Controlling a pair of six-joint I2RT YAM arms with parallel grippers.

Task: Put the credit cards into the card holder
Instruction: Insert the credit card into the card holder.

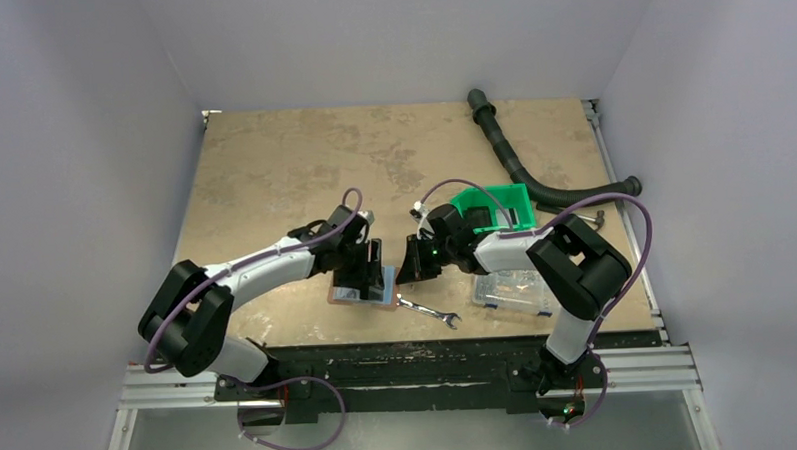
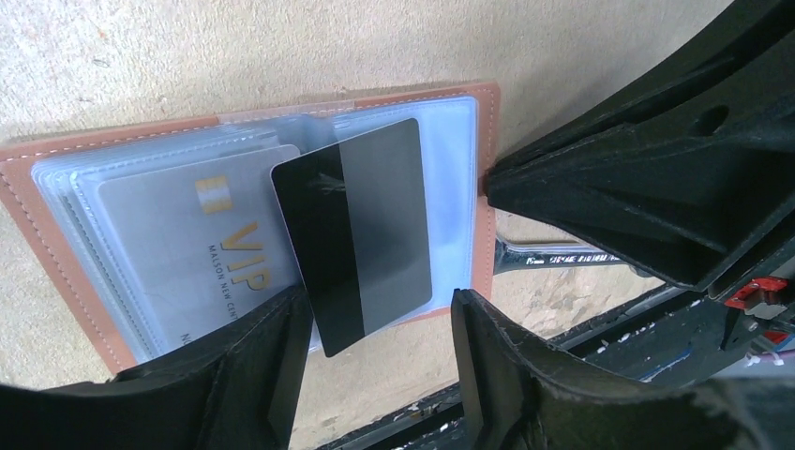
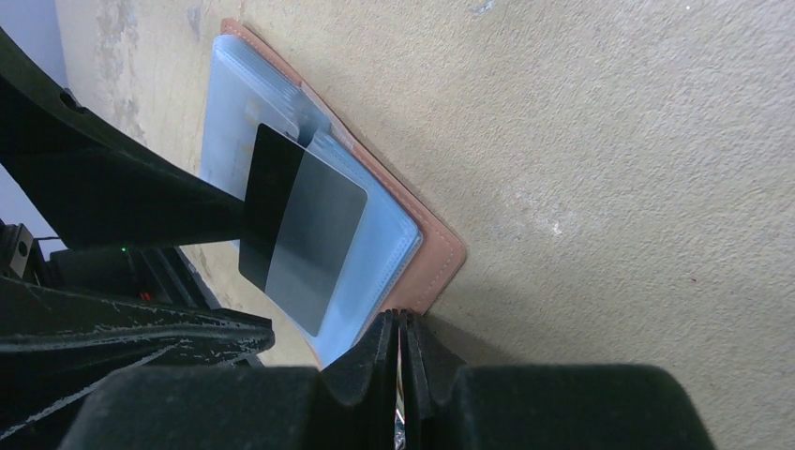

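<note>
Left claw (image 2: 380,295): jaws spread, straddling the near end of the dark card (image 2: 375,220). One finger (image 2: 272,366) touches the card's striped edge and there's a sliver of gap on the other side, so it's not a pinch. The card sits skewed on top of the clear sleeves, black stripe up. Can't tell if its far end is tucked into a sleeve.

Right claw (image 3: 400,319): fingers closed together, tips butted against the brown rim of the card holder (image 2: 485,248). Can't tell if it's nipping the rim or just touching it.

The holder lies open flat on the table (image 1: 292,159) near the front edge, between the two claws. The light VIP card (image 2: 187,253) is already inside a sleeve on the other half.

A wrench (image 1: 428,311) lies just beside the holder, on the right arm's side. Further right is a clear box (image 1: 512,289), with a green bin (image 1: 494,204) behind the right arm. A black hose (image 1: 518,166) runs along the far right.
</note>
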